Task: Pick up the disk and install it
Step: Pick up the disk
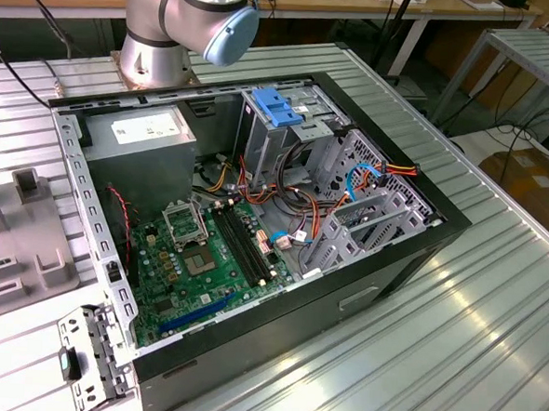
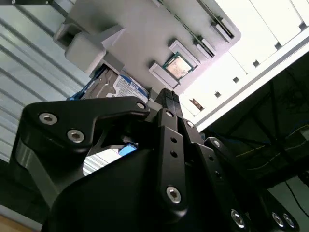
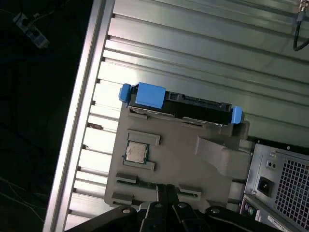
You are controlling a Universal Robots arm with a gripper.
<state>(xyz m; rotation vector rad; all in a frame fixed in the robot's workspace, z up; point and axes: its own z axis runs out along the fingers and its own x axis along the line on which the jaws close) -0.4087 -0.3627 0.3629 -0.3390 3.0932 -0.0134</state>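
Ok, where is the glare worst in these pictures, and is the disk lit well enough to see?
Second wrist view: the table blows out to white near its edge, the gripper up close is dark, the disk beyond is shaded but visible. First wrist view: glare on the table's ribs, disk clearly lit. Exterior view: soft sheen on the table.

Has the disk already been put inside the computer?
No, in the first wrist view the disk lies at the edge of the grey tray, outside the computer case.
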